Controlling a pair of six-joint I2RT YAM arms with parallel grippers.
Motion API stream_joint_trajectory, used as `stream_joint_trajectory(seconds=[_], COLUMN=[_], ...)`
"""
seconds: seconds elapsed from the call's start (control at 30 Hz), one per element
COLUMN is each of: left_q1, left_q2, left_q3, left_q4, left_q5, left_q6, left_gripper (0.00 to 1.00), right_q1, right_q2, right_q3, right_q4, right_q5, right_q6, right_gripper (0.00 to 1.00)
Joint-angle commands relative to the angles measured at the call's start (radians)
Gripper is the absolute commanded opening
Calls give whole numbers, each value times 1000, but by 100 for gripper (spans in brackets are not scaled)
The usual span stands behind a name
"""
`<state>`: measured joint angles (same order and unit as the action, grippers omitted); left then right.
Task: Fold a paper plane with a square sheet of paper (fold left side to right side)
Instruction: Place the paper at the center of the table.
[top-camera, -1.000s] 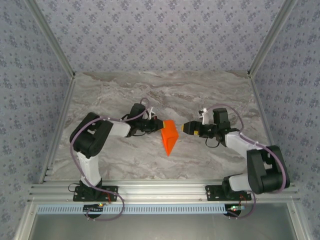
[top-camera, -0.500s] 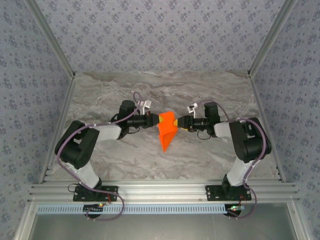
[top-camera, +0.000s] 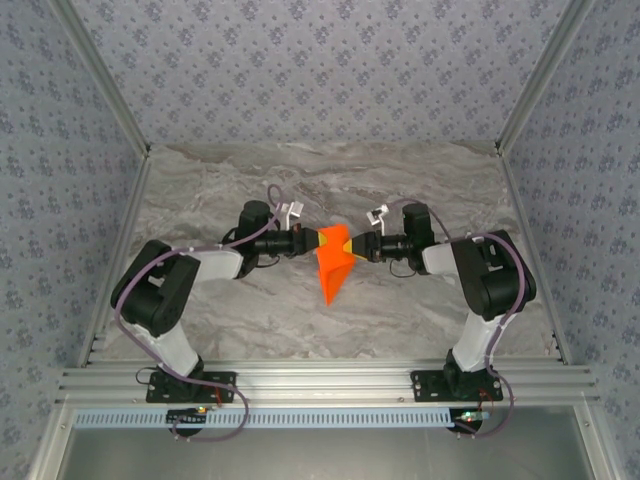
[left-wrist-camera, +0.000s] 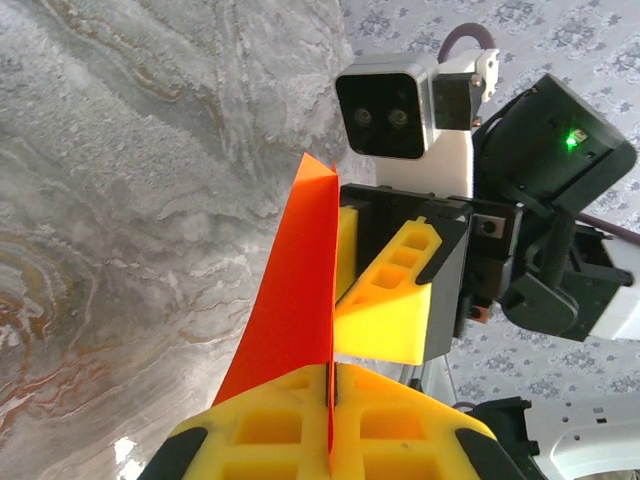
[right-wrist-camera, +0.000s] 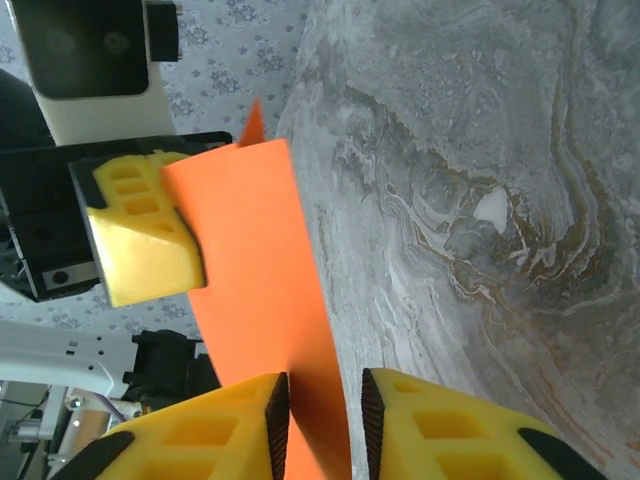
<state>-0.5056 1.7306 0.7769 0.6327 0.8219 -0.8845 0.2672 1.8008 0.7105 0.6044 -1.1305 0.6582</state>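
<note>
The orange sheet of paper (top-camera: 333, 265) is creased into a narrow pointed shape, held above the marble table with its tip toward the near edge. My left gripper (top-camera: 318, 240) is shut on its left upper edge; in the left wrist view the paper (left-wrist-camera: 295, 300) runs edge-on between the pressed pads of the left gripper (left-wrist-camera: 333, 385). My right gripper (top-camera: 355, 245) faces it from the right. In the right wrist view the paper (right-wrist-camera: 255, 260) passes between the right gripper (right-wrist-camera: 318, 395) jaws, lying against one pad with a gap to the other.
The grey marble table (top-camera: 420, 180) stretches behind and beside the arms. Patterned walls and aluminium rails (top-camera: 320, 382) bound it. The two grippers meet nose to nose at the table's middle, with the left gripper's yellow fingers (right-wrist-camera: 145, 240) showing in the right wrist view.
The right arm swung in toward the centre. The right gripper reached the paper's right edge and its jaws narrowed around it. The left gripper stayed shut on the paper.
</note>
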Motion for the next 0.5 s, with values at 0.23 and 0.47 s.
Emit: stream_joint_trajectory(seconds=[0.23, 0.47], left_q1=[31, 58], left_q2=[76, -112], left_q3=[28, 50], left_q4=[-147, -497], left_q5=[-62, -209], left_q6=[149, 352], left_gripper=[41, 66], right_q1=[5, 12], right_q2=[-49, -101], right_q3=[84, 81], right_q4=[-440, -554], right_q5=[55, 178], right_q6=[-193, -102], right_gripper=[0, 0])
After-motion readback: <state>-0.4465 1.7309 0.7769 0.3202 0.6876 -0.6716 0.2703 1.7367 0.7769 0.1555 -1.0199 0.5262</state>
